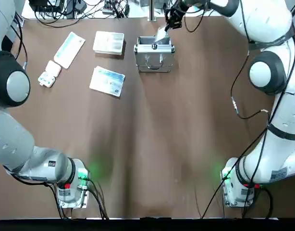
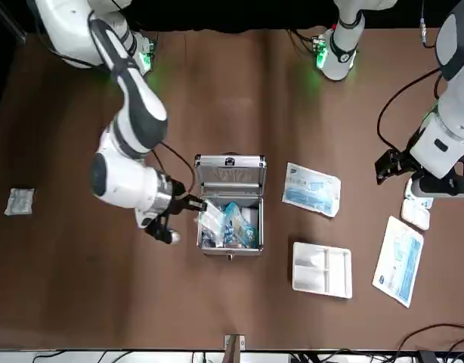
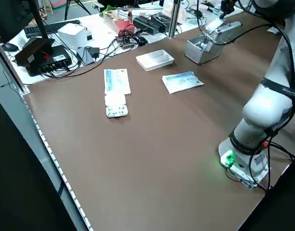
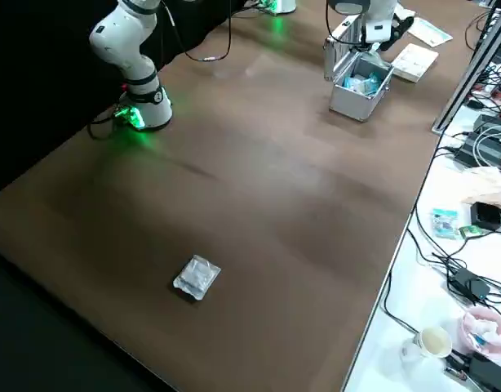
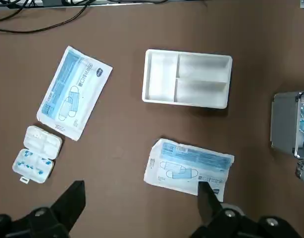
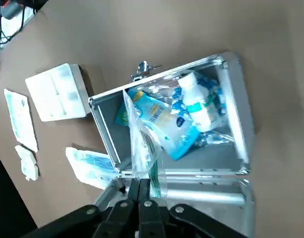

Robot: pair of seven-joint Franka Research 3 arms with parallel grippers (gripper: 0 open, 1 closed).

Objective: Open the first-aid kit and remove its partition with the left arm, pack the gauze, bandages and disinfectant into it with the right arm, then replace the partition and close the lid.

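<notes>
The first-aid kit (image 2: 230,240) stands on the table with its lid (image 2: 230,170) upright. My right gripper (image 6: 142,191) is shut on a clear plastic packet (image 6: 141,144) and holds it over the kit's (image 1: 154,61) open top. Inside lie a blue packet (image 6: 162,121) and the white disinfectant bottle (image 6: 196,101). The cream partition (image 2: 321,268) rests on the table beside the kit. Another clear packet (image 2: 19,200) lies alone on my right side of the table. My left gripper (image 5: 139,201) hangs open above the table, over the flat mask packets.
Two blue-white mask packets and a small white pill box (image 1: 49,74) lie left of and in front of the partition (image 1: 109,42). Cables and desk gear crowd the table's far edge (image 1: 80,9). Both arm bases (image 1: 70,185) (image 1: 241,185) stand at the near edge.
</notes>
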